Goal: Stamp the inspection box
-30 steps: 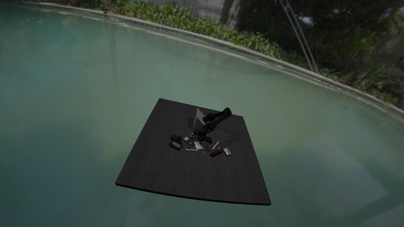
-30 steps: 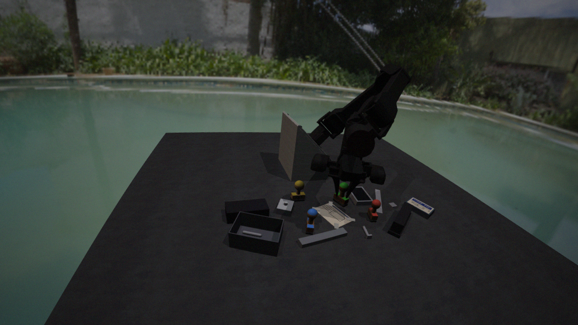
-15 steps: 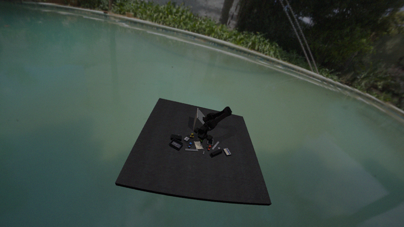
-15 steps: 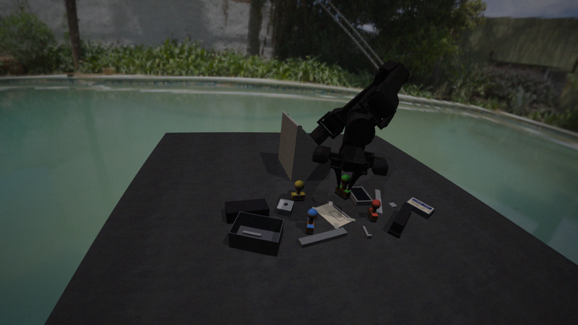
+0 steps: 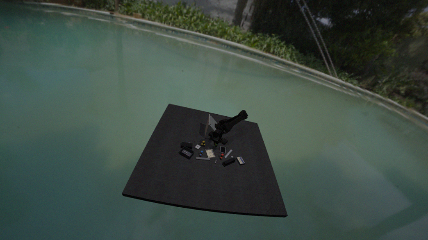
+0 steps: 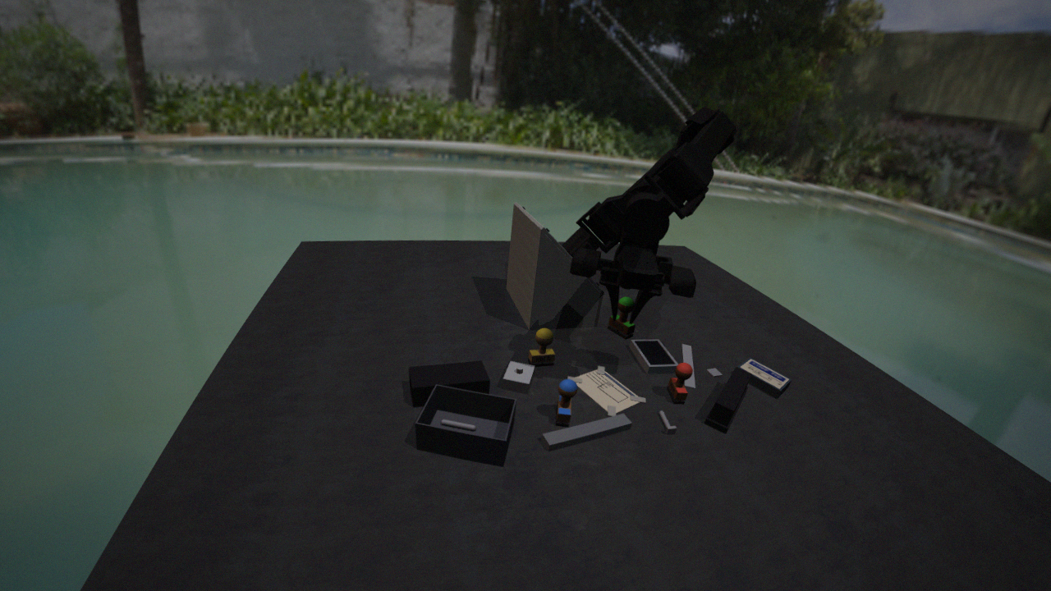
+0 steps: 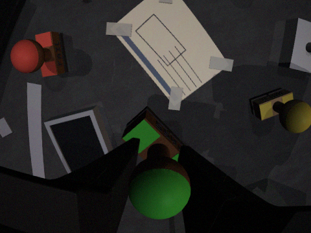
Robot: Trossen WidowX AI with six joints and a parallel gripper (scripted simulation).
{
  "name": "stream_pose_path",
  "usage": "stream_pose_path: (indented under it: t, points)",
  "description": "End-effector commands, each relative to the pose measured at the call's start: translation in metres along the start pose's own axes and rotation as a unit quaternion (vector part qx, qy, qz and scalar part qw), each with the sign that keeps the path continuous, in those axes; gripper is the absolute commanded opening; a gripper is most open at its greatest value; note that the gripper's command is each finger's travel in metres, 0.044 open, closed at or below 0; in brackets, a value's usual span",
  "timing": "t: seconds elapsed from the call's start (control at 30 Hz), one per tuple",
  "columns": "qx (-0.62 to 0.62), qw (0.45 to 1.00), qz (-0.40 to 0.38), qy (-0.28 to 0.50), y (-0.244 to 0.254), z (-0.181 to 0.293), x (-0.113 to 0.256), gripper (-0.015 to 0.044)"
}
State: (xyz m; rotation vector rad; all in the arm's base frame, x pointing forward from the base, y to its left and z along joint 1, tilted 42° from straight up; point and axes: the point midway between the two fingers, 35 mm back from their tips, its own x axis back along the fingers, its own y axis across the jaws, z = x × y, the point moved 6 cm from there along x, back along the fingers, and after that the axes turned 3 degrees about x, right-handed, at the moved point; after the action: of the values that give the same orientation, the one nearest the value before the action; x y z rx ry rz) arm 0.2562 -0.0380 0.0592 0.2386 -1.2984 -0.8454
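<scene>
My gripper (image 5: 215, 144) (image 6: 626, 316) (image 7: 159, 149) is shut on the green-topped stamp (image 6: 625, 302) (image 7: 159, 194), holding it by its neck. The stamp looks upright, just behind the card and beside the ink pad; the lettering on its side is not legible. The ink pad (image 6: 663, 368) (image 7: 69, 118) lies open with a dark surface in a pale rim; in the wrist view the left finger covers its near end. The cream card (image 6: 623, 404) (image 7: 194, 42) is taped flat. Its inspection box (image 7: 144, 22) is a thin outline, and I see no print inside it.
A red stamp (image 6: 678, 387) (image 7: 27, 55), a yellow stamp (image 6: 542, 358) (image 7: 295, 116) and a blue stamp (image 6: 566, 389) stand around the card. A grey bar (image 6: 588, 431) lies in front. An open black box (image 6: 466, 444) is at left. An upright panel (image 6: 525, 272) stands behind.
</scene>
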Motion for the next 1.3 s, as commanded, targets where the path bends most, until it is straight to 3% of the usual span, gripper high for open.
stream_pose_path:
  t: [0.0,0.27,1.27]
  points:
    - [0.003,1.000,0.002,-0.001,-0.002,0.015,0.000,0.0000]
    - [0.003,1.000,0.002,0.000,-0.007,0.047,-0.004,0.0000]
    - [0.003,1.000,0.003,-0.001,-0.007,0.046,-0.049,0.0000]
